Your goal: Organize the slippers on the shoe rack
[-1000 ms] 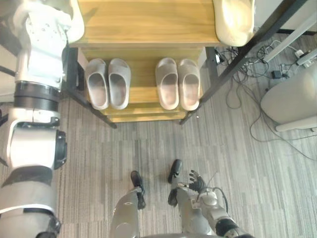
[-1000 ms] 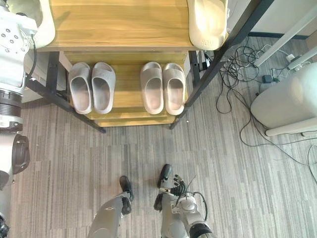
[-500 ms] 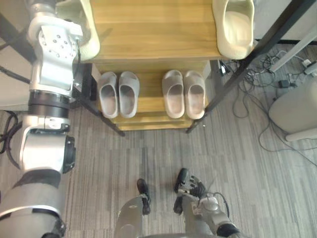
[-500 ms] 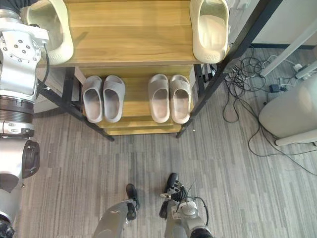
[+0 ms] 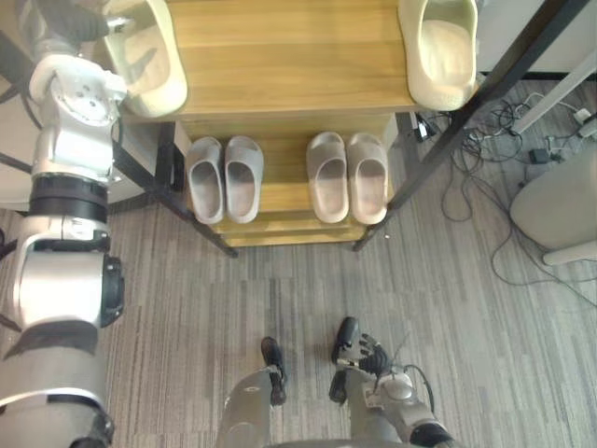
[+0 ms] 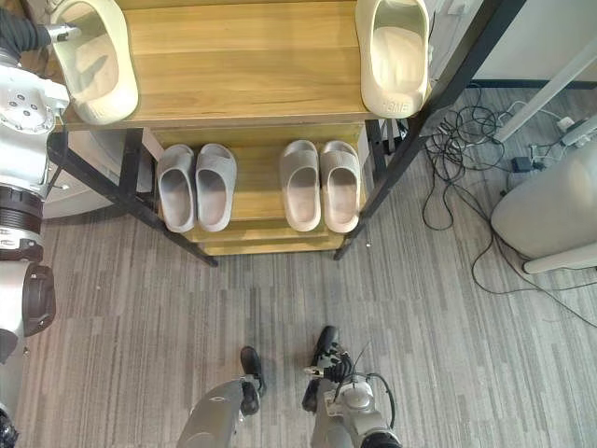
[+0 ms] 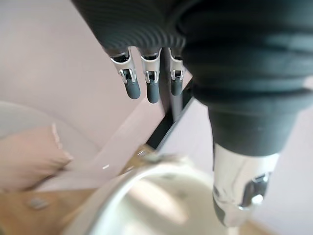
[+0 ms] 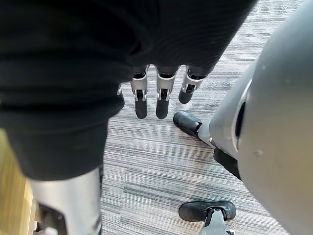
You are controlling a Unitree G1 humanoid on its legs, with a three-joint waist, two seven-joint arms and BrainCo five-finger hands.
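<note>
Left hand (image 7: pixel 230 73) now left of cream slipper (image 6: pixel 93 61) — straight fingers at its rim

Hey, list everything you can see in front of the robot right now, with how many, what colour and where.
Shoe rack: one, wood shelves on black frame, ahead.
Left cream slipper: one, cream, top shelf's left end.
Right cream slipper: one, cream, top shelf's right end.
Left grey pair: two slippers, grey, lower shelf, side by side.
Right grey pair: two slippers, grey-beige, lower shelf, beside them.
Cables: tangle, black, floor right of rack.
Rounded object: one, pale grey, floor at right edge; unidentifiable.
Left hand: one, fingers relaxed, at the left cream slipper's rim.
Right hand: one, fingers relaxed, hanging low.
</note>
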